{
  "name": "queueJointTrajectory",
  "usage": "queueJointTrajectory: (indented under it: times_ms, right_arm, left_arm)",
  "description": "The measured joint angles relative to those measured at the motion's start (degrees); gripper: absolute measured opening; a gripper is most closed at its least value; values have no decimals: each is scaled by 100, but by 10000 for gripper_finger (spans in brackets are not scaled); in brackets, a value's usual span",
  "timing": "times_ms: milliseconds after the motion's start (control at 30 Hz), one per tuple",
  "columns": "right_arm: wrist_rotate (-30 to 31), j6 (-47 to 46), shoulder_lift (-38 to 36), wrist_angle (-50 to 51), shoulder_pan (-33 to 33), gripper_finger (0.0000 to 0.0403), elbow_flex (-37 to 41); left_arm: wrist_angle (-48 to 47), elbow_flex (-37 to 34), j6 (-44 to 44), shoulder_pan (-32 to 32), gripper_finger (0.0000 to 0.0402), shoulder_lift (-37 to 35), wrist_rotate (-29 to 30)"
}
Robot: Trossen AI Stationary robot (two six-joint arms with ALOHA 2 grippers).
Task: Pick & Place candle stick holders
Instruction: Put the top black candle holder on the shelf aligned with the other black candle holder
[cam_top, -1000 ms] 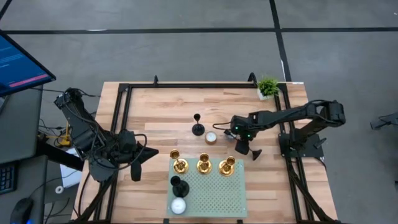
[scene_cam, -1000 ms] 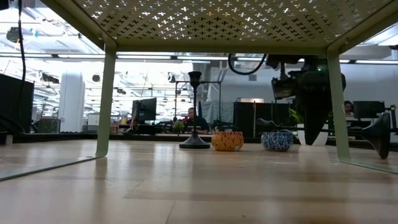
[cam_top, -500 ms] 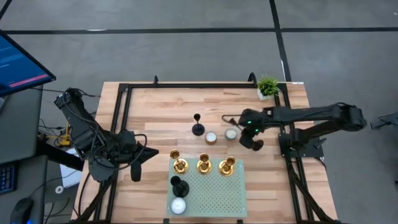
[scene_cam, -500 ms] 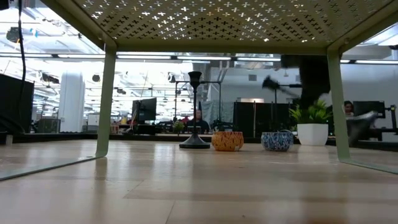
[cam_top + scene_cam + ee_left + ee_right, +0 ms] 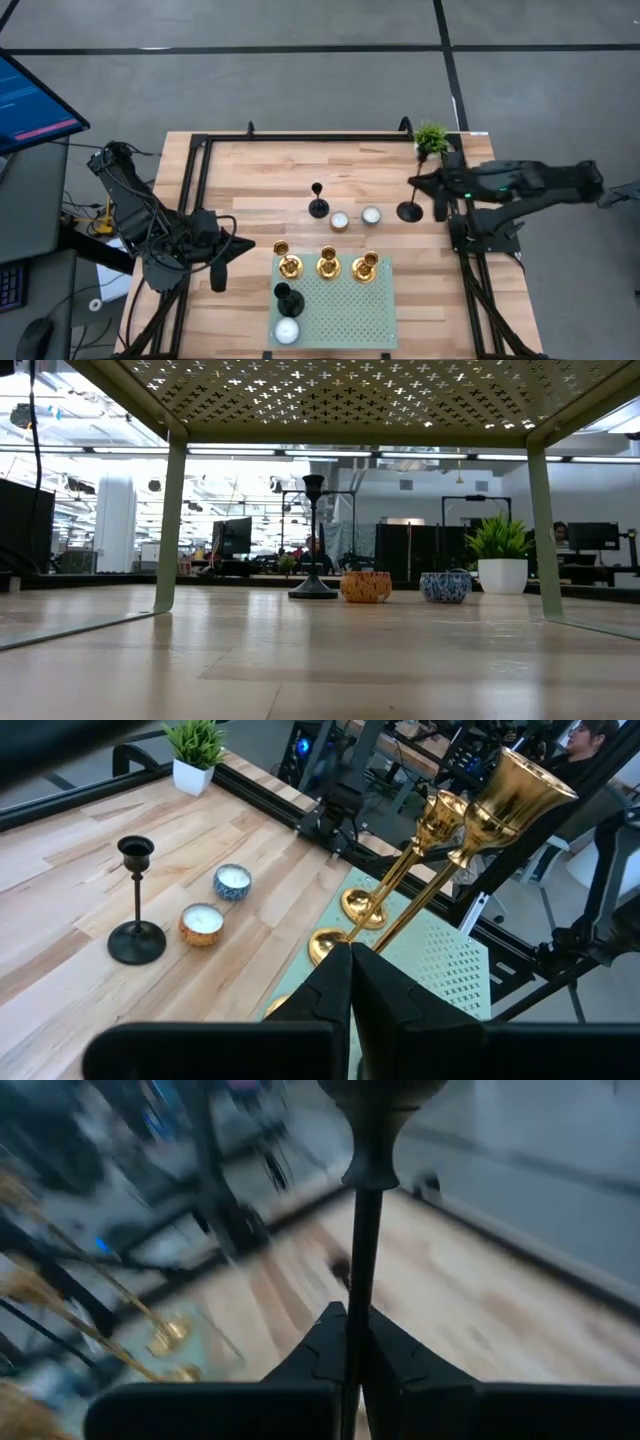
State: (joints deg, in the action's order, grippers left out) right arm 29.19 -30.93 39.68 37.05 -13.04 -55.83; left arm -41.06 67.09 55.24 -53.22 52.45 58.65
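My right gripper (image 5: 425, 188) hangs high over the table's right side, shut on a matte black candle stick holder (image 5: 409, 211). A second black holder (image 5: 318, 205) stands on its round base on the bare wood. Three gold holders (image 5: 327, 265) and another black one (image 5: 288, 298) stand on the green perforated stand (image 5: 350, 310). At the table's left my left gripper (image 5: 220, 270) hovers beside the stand, shut with nothing in it (image 5: 350, 970). My right gripper pinches the black holder's slim stem (image 5: 358, 1280) between its two fingers (image 5: 320, 1345). The fingers come nearly level from the table's right side. The stem runs on past them to a flared end (image 5: 380, 1095). The holder is lifted clear of the table.
Two small candle bowls (image 5: 340, 220) (image 5: 371, 215) sit between the standing black holder and the held one. A green potted plant (image 5: 431, 140) stands at the far right corner. A white candle (image 5: 287, 330) lies on the stand. A black frame rail (image 5: 320, 138) edges the table.
My right gripper has risen from the table by the candle bowls and swung toward the right edge, tipping from pointing down to nearly level. The black holder, which lay on its side on the wood, has gone up with it and is now clear of the table.
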Motion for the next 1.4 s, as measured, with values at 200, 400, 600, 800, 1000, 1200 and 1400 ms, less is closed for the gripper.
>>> queueJointTrajectory:
  times_ms: [200, 400, 600, 800, 1000, 1200, 1400]
  right_arm:
    - [1121, 1066, 340, -573, -1255, 1, -948]
    - [1313, 2598, 1154, -1911, -2151, 1, -1574]
    - [1549, 3455, 2278, -2296, -2902, 0, -2366]
    - [2028, 3770, 3448, -2294, -3510, 0, -3198]
    - [2413, 3386, 4263, -2311, -3856, 0, -3685]
    - [2807, 2115, 4816, -2325, -4090, 0, -3695]
    - [2835, 1734, 5401, -2685, -4139, 0, -3700]
  left_arm:
    - [0, 0, -14, -2, 9, 0, -42]
    - [32, 0, -133, -1, 9, 0, -82]
    - [33, 0, -190, 1, 9, 0, -85]
    - [44, 0, -297, 1, 9, 0, -85]
    - [76, 0, -297, -1, 9, 0, -85]
    - [110, 0, -396, -2, 9, 0, -87]
    - [149, 0, -444, 1, 9, 0, -87]
